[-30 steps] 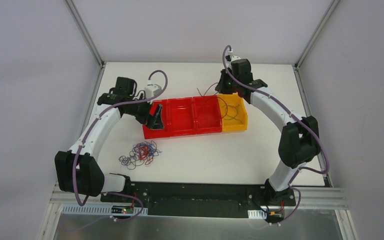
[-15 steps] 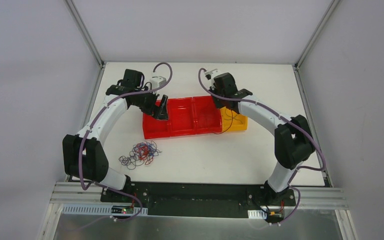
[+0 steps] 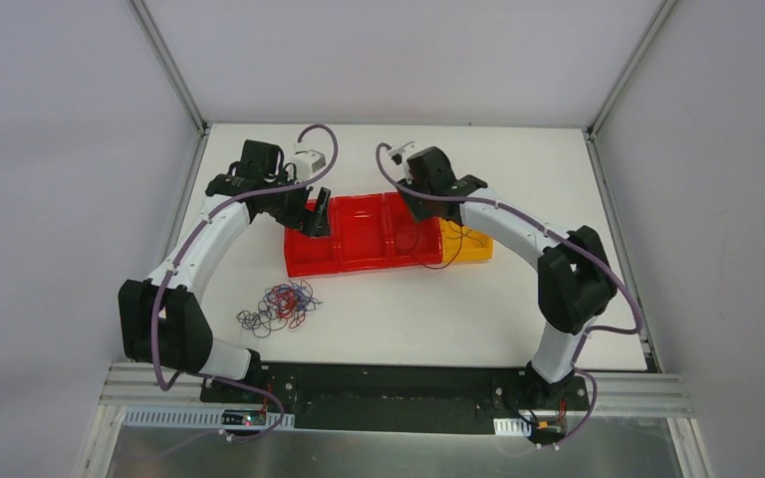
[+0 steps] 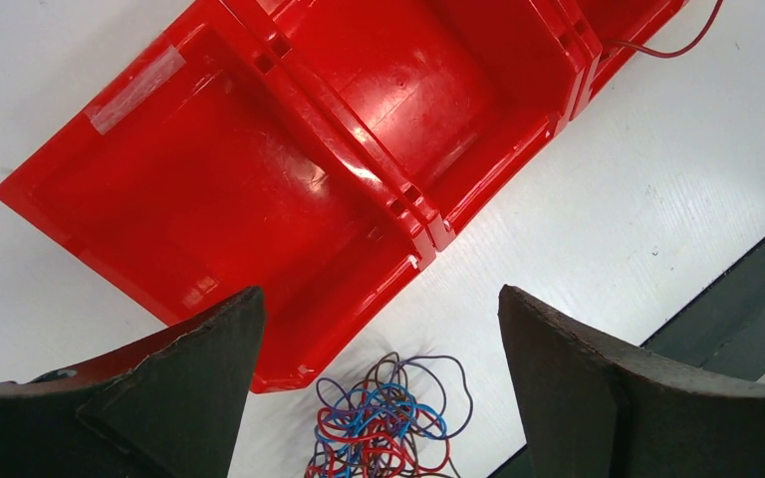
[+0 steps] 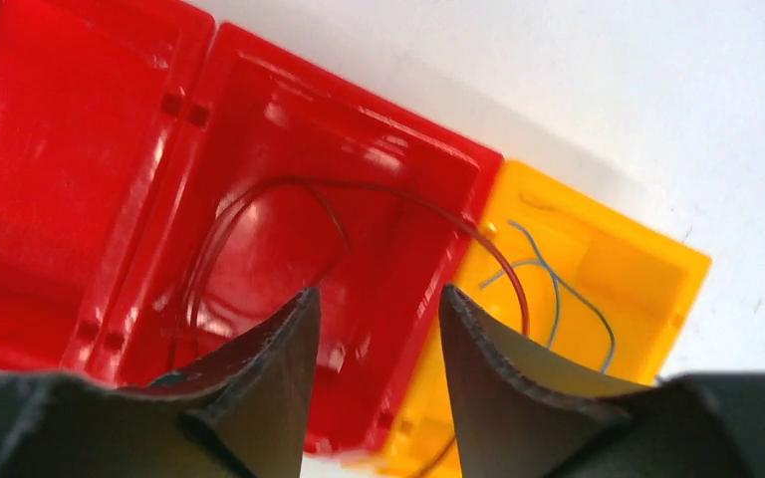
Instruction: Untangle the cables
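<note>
Fingers of the right gripper (image 5: pixel 379 299), shut before, are apart, so one thin red wire (image 5: pixel 299 181) lies free in the red plastic bin (image 5: pixel 359 115). Those of the left gripper (image 4: pixel 379 294) are wide apart. The red and blue wire tangle (image 3: pixel 279 305) waits on the white table (image 3: pixel 408 319) by its front edge

White counter (image 3: pixel 408 309) carries a row of three red bins (image 3: pixel 364 237). A yellow bin (image 3: pixel 474 247) adjoins the row's right end. The tangled cables (image 3: pixel 279 306) lie near the row's front-left corner.

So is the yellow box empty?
Not empty. A thin blue wire lies inside the yellow bin, seen from the right wrist camera.
</note>
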